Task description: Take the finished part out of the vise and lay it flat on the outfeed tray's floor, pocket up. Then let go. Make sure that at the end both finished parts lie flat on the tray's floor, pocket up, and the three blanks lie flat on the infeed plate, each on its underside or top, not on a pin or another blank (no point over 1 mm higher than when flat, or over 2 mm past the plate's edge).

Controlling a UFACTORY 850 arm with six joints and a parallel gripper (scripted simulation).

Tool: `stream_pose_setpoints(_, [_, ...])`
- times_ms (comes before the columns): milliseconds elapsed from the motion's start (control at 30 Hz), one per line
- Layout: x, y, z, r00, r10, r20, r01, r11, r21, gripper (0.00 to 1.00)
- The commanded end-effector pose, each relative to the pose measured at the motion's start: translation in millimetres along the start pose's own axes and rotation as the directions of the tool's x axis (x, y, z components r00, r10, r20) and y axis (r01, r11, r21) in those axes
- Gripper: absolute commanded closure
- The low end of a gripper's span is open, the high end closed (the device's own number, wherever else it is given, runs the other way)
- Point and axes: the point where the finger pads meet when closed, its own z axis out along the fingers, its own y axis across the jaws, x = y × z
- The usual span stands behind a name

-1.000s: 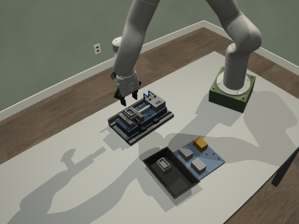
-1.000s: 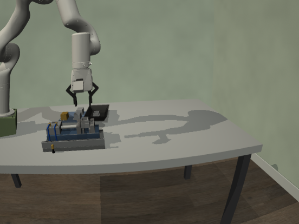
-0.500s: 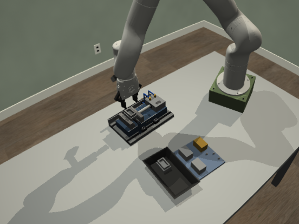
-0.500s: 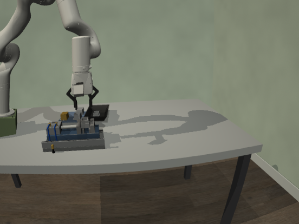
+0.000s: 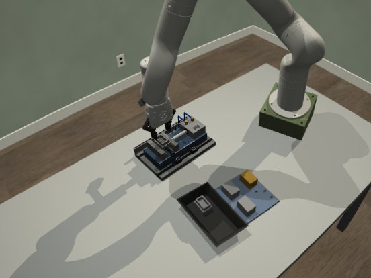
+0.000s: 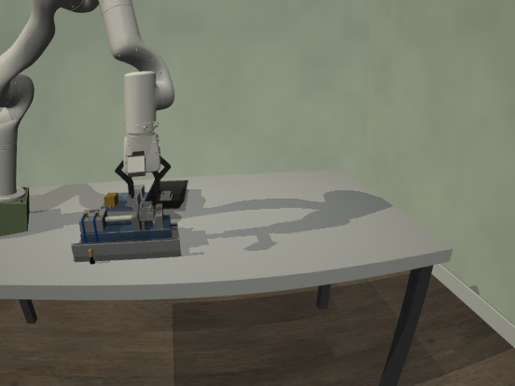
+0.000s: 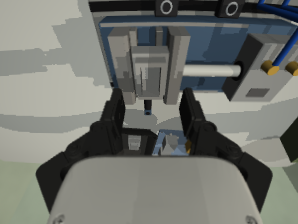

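Note:
The vise (image 5: 183, 164) (image 6: 126, 249) (image 7: 215, 40) stands on the table, with a blue body and grey jaws. The finished part (image 5: 165, 138) (image 7: 148, 75), a grey block with a pocket on top, sits clamped between the jaws. My gripper (image 5: 160, 131) (image 6: 143, 192) (image 7: 152, 98) is open and empty. It points straight down, close over the vise. Its fingertips are about level with the jaw tops, just short of the part in the wrist view. The black outfeed tray (image 5: 223, 231) (image 6: 179, 186) lies nearer the table's front and holds another grey pocketed part (image 5: 203, 204).
A blue plate (image 5: 267, 199) beside the tray carries two grey blocks (image 5: 230, 189) (image 5: 246, 205) and a yellow block (image 5: 249, 178) (image 6: 111, 199). The arm's green base (image 5: 287, 115) stands at the back right. Blue hoses (image 5: 181, 118) rise at the vise's far end.

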Motion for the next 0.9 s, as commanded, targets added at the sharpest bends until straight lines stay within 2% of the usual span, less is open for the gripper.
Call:
stream_pose_setpoints(0, [0,-1,6,1.000,0.000,-0.001,0.000,1.000,0.002,0.31])
stream_pose_setpoints(367, [0,-2,18,1.000,0.000,-0.001,0.000,1.000,0.002,0.31])
stream_pose_setpoints(867, [0,-2,19,1.000,0.000,-0.001,0.000,1.000,0.002,0.31])
